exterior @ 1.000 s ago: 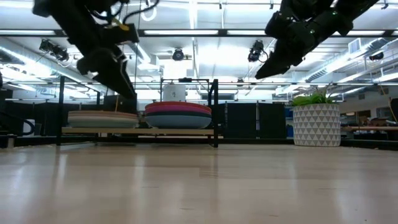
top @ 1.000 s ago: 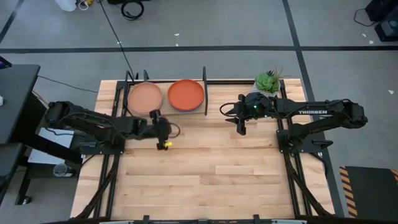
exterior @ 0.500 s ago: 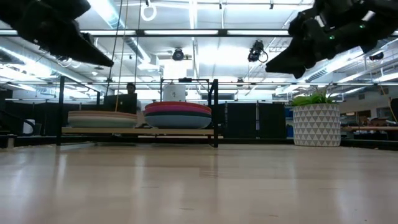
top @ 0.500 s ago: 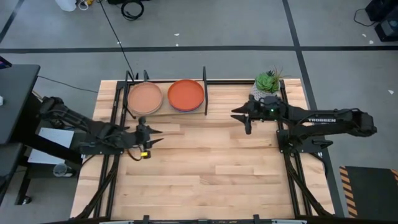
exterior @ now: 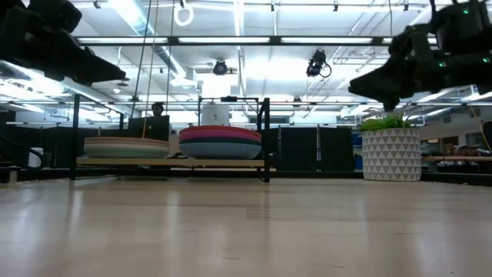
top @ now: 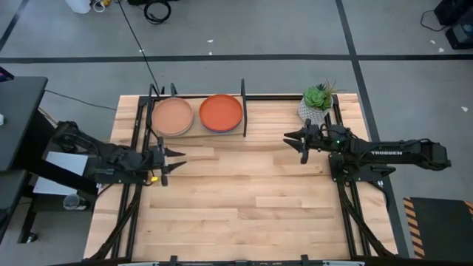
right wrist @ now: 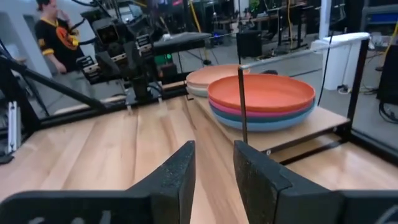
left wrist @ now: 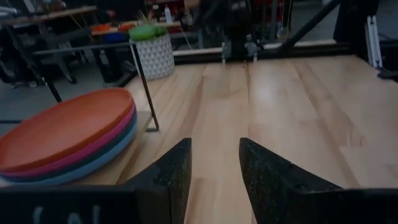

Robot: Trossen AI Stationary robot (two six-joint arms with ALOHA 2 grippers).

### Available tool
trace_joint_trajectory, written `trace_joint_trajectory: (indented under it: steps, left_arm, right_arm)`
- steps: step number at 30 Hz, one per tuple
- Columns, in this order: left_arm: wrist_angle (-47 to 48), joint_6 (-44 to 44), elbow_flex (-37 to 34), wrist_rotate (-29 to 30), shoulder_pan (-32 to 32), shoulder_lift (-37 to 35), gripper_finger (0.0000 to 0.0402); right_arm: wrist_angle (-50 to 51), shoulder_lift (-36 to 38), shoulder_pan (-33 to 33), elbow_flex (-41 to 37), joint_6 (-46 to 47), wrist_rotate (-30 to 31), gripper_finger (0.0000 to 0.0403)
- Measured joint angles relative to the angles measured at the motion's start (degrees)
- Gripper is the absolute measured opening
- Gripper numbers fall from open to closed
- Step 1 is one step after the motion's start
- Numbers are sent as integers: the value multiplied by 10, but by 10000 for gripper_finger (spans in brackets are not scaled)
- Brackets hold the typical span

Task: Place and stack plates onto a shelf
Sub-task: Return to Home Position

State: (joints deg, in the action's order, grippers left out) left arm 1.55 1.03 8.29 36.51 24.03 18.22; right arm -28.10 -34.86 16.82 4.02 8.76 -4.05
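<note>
The shelf [top: 198, 134] stands at the table's far edge, a wooden board in a black rod frame. On its board rest two stacks of plates: a tan-topped stack [top: 172, 117] [exterior: 127, 145] on the left, and an orange-topped stack [top: 221, 112] [right wrist: 261, 99] [left wrist: 65, 137] with pink and blue plates under it on the right. My left gripper [top: 176, 157] [left wrist: 214, 168] hovers open near the table's left edge, nearer than the shelf, pointing right. My right gripper [top: 288, 137] [right wrist: 213, 169] hovers open to the right of the shelf, pointing left. Both hold nothing.
A small green plant in a white patterned pot [top: 316, 100] [exterior: 390, 154] stands at the far right corner, close behind my right arm. The shelf's upright black posts [right wrist: 241, 106] flank the stacks. Bare wooden tabletop [top: 244, 199] spreads toward the near edge. A person [right wrist: 53, 31] is in the room beyond.
Both arms have drawn back from the shelf. My left gripper moved toward the table's left edge, rose, and tipped from pointing down to lying level. My right gripper moved toward the right edge. The plate stacks stayed where they were.
</note>
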Motion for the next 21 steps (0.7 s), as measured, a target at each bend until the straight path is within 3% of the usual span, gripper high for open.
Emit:
trace_joint_trajectory:
  steps: [4, 12, 21]
  left_arm:
    - [-1, -17, -12, 1, 0, -41, 141]
    - [-13, -31, -60, 2, 0, -93, 141]
    - [-72, -89, -64, -3, 0, -93, 141]
  right_arm:
    - [-6, 31, 0, -37, 22, 0, 114]
    - [18, 47, -3, -37, 34, -1, 114]
    - [-8, 45, -4, -37, 32, 1, 114]
